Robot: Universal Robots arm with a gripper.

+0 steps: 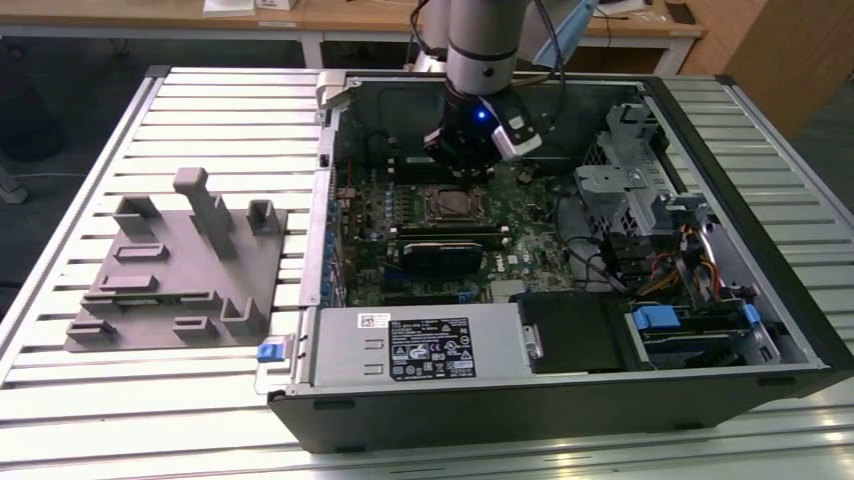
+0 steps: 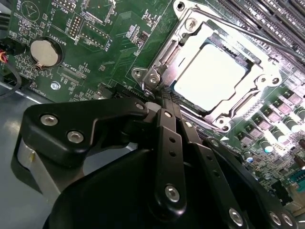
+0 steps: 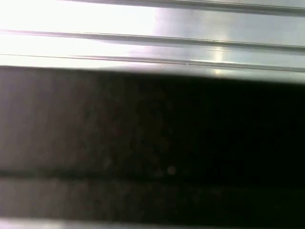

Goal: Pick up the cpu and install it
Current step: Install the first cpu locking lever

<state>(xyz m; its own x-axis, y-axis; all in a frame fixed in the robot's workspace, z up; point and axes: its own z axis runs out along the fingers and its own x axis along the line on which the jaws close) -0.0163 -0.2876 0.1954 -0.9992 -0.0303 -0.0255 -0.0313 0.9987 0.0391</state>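
Silvery and square, the cpu (image 2: 209,76) lies flat in its metal socket frame (image 2: 190,28) on the green motherboard (image 2: 109,43), its pale top glaring under light; the gripper (image 1: 470,150) hangs above the board inside the open computer case (image 1: 747,330), apart from the chip, and its jaws are shut; the case rests on a slatted metal table (image 1: 214,110) beside a grey fixture (image 1: 174,270); wooden desks (image 1: 360,15) stand behind.
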